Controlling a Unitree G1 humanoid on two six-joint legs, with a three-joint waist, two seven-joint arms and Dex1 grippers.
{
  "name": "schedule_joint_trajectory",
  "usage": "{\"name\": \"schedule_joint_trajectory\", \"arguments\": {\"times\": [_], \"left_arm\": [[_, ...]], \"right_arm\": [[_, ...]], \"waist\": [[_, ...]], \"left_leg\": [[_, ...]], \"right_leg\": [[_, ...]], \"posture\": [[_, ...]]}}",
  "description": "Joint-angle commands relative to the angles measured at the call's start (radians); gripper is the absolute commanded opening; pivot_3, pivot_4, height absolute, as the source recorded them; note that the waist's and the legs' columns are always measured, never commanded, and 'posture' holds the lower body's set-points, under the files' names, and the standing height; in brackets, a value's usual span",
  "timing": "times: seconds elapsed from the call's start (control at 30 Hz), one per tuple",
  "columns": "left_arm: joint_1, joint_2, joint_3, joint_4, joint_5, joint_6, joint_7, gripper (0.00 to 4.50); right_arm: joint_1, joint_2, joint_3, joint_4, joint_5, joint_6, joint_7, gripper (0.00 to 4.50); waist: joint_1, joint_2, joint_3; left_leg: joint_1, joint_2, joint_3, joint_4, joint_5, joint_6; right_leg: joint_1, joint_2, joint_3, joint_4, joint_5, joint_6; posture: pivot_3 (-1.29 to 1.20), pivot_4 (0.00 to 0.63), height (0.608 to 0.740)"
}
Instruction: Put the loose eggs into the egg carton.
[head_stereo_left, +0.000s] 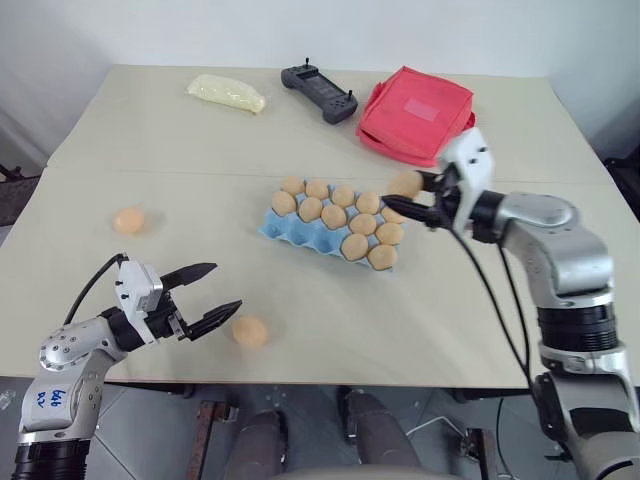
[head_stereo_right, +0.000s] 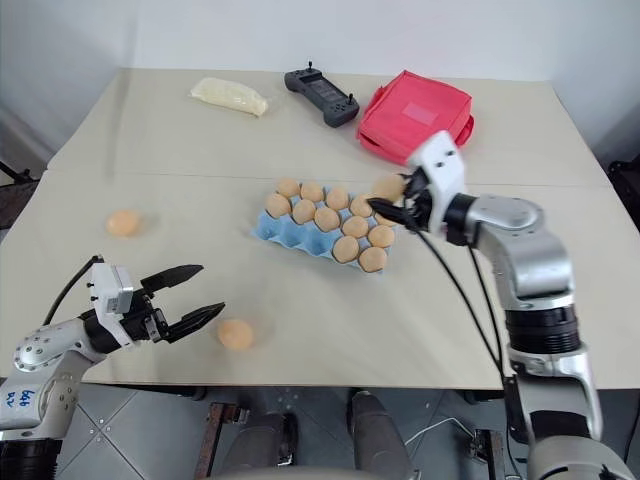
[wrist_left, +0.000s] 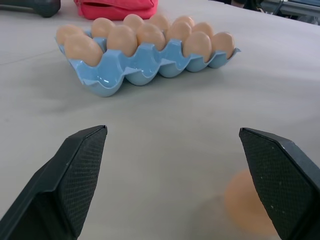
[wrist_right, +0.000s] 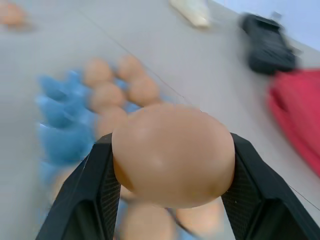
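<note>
carton (wrist_right: 60, 137): showing blurred in the right wrist view, its near end hiding behind the held egg (wrist_right: 172, 155)
near loose egg (wrist_left: 245, 210): blurring, partly hiding behind a left finger (wrist_left: 282, 180)
far-right table corner: showing inside the picture's edge

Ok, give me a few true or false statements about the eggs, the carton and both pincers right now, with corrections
1. The right pincer grips a pale orange-tan egg beside the light blue moulded egg carton. True.
2. The left pincer is shut on an egg. False: it is open and holds nothing.
3. Two loose eggs lie on the beige table. True.
4. The red square bag sits on the carton. False: it lies beyond it.
</note>
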Motion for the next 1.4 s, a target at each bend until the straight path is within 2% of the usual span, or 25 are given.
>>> {"name": "schedule_joint_trajectory", "arguments": {"times": [0.03,0.23,0.53,0.73,0.77,1.07,1.2,1.4], "left_arm": [[-0.014,-0.006,0.019,-0.015,-0.015,-0.014,0.005,4.50],[0.007,-0.007,0.033,-0.033,-0.018,-0.018,0.011,4.50],[0.068,-0.012,0.060,-0.081,-0.017,-0.026,0.040,4.50],[0.083,-0.019,0.064,-0.099,-0.018,-0.024,0.056,4.50],[0.084,-0.020,0.065,-0.101,-0.019,-0.023,0.058,4.50],[0.076,-0.016,0.072,-0.129,-0.015,-0.004,0.108,4.50],[0.082,-0.023,0.080,-0.180,-0.014,0.030,0.182,4.50],[0.170,-0.067,0.109,-0.318,-0.019,0.088,0.299,4.50]], "right_arm": [[-0.040,0.066,0.055,-0.021,0.008,-0.005,-0.015,2.30],[-0.068,0.157,0.181,0.098,-0.062,-0.054,-0.020,2.30],[-0.082,0.204,0.226,0.207,-0.111,-0.119,-0.010,2.30],[-0.090,0.195,0.216,0.191,-0.107,-0.118,0.020,4.33],[-0.090,0.190,0.210,0.178,-0.101,-0.115,0.029,4.49],[-0.088,0.128,0.164,0.055,-0.042,-0.102,0.109,4.49],[-0.040,0.058,0.111,-0.020,0.038,-0.157,0.226,4.49],[0.050,-0.062,0.037,0.031,0.117,-0.291,0.434,4.49]], "waist": [[0.001,0.000,0.000],[0.002,0.000,0.000],[0.002,0.000,0.000],[0.001,0.000,0.000],[0.002,0.000,0.000],[0.003,0.001,0.000],[0.007,0.001,0.000],[0.009,0.001,0.000]], "left_leg": [[0.000,0.000,0.000,0.000,0.000,0.000],[-0.002,0.000,-0.002,-0.001,-0.001,-0.001],[-0.003,0.000,-0.003,-0.003,-0.001,-0.002],[-0.003,0.000,-0.003,-0.002,-0.001,-0.002],[-0.003,0.000,-0.003,-0.002,-0.001,-0.002],[-0.003,0.000,-0.004,-0.003,-0.001,-0.002],[-0.004,0.000,-0.004,-0.003,-0.001,-0.002],[-0.004,-0.001,-0.004,-0.003,-0.004,-0.001]], "right_leg": [[0.000,0.000,0.000,0.000,0.000,0.000],[-0.001,-0.004,-0.002,-0.002,0.000,-0.001],[-0.003,-0.007,-0.007,-0.003,-0.001,-0.002],[-0.003,-0.007,-0.008,-0.002,-0.001,-0.003],[-0.003,-0.007,-0.009,-0.002,-0.001,-0.003],[-0.003,-0.008,-0.012,-0.003,-0.002,-0.003],[-0.003,-0.014,-0.025,-0.003,-0.002,-0.005],[-0.001,-0.018,-0.032,-0.005,-0.003,-0.005]], "posture": [[0.00,0.150,0.740],[0.00,0.150,0.740],[0.00,0.150,0.740],[0.00,0.150,0.740],[0.00,0.150,0.740],[0.00,0.150,0.740],[0.00,0.150,0.740],[0.00,0.150,0.740]]}}
